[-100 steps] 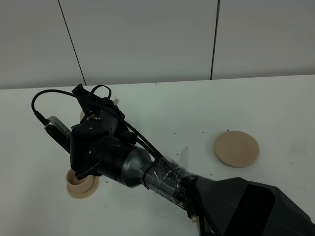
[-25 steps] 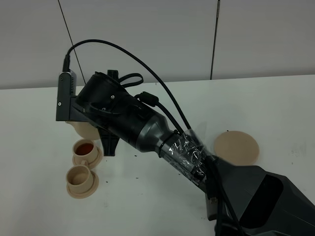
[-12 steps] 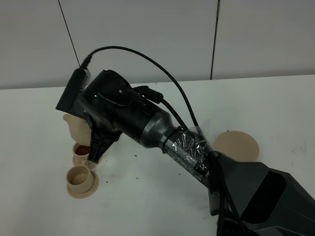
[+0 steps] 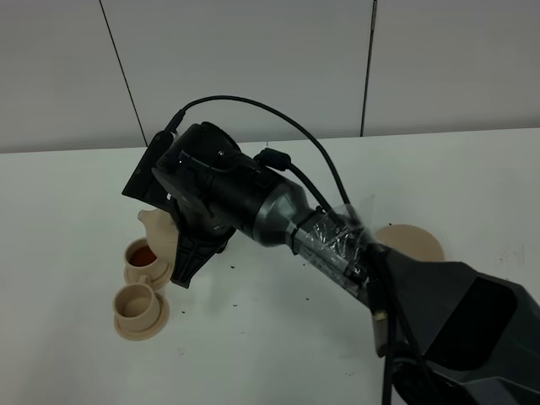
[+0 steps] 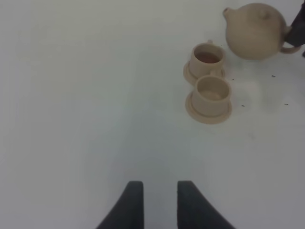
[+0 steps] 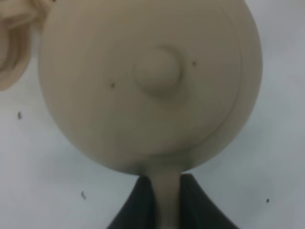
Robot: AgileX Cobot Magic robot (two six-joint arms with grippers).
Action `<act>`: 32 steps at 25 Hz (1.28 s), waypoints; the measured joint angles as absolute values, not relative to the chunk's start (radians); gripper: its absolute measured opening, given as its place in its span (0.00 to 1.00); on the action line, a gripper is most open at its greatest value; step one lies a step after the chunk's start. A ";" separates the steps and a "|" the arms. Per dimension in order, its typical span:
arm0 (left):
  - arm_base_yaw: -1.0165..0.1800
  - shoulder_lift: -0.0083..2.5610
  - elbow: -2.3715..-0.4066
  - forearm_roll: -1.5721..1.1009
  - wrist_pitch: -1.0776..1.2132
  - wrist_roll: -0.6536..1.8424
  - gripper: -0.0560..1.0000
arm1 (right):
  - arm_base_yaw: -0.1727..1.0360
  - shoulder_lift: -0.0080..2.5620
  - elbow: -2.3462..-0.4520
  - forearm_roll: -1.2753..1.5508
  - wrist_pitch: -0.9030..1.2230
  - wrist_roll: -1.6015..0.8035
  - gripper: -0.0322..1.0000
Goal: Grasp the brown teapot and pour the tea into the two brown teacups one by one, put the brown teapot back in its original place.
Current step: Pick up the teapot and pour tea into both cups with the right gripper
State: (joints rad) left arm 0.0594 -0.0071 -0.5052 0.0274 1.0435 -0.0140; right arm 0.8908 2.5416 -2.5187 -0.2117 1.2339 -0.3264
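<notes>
The brown teapot (image 4: 159,233) (image 5: 255,31) (image 6: 147,81) sits roughly upright beside the far teacup, spout toward it. I cannot tell whether it touches the table. My right gripper (image 6: 167,195) is shut on its loop handle; in the high view the wrist (image 4: 219,190) hides most of the pot. The far teacup (image 4: 143,256) (image 5: 207,56) holds reddish tea. The near teacup (image 4: 137,304) (image 5: 211,92) looks empty. Both stand on small saucers. The original place, a tan disc (image 4: 418,240), lies to the right, partly behind the arm. My left gripper (image 5: 159,200) is open, well short of the cups.
Small dark specks dot the white table (image 4: 278,321) around the cups. A grey panelled wall (image 4: 253,67) runs along the table's far edge. The right arm's black body (image 4: 456,329) fills the lower right of the high view.
The right wrist has rolled back and shifted a little right, carrying the teapot with it. The teapot now sits more level beside the tea-filled cup. The cups have not moved.
</notes>
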 joint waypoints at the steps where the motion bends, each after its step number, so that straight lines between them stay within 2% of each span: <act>1: 0.059 -0.007 -0.505 0.027 1.044 -0.014 0.28 | 0.886 2.530 -2.500 -0.200 1.233 -0.328 0.12; 7: 0.059 -0.007 -0.505 0.027 1.044 -0.014 0.28 | 0.871 2.522 -2.437 -0.163 1.235 -0.350 0.12; 32: 0.059 -0.007 -0.505 0.027 1.044 -0.014 0.28 | 0.915 2.468 -2.421 -0.184 1.229 -0.318 0.12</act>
